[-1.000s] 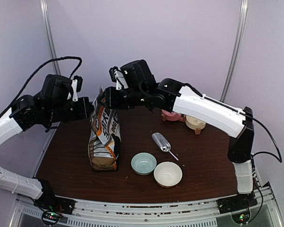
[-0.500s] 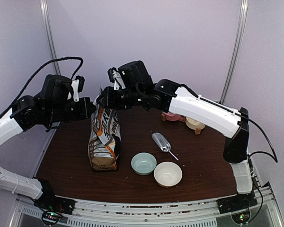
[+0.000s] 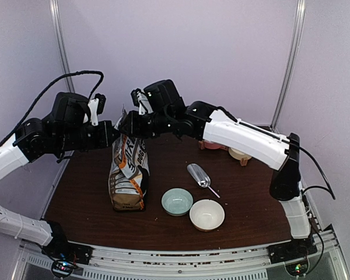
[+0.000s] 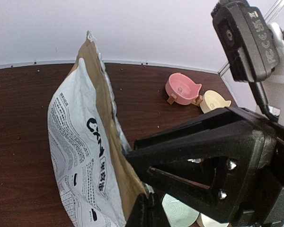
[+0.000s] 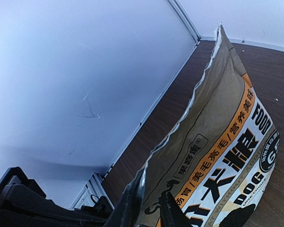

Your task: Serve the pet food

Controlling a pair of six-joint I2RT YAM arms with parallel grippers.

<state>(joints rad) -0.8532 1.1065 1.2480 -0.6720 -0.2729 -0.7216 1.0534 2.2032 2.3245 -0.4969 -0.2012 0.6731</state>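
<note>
On the table (image 3: 251, 192) the dog-food bag (image 3: 128, 175) stands upright. The left gripper (image 4: 149, 208) is clamped on its top edge. The right gripper (image 5: 149, 210) straddles the opposite rim, nearly closed; whether it grips, I cannot tell. The pet food is hidden.

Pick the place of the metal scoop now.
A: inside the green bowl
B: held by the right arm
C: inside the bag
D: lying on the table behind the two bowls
D: the scoop lies on the table, behind the green bowl and the white bowl, apart from the bag and both arms.
</note>
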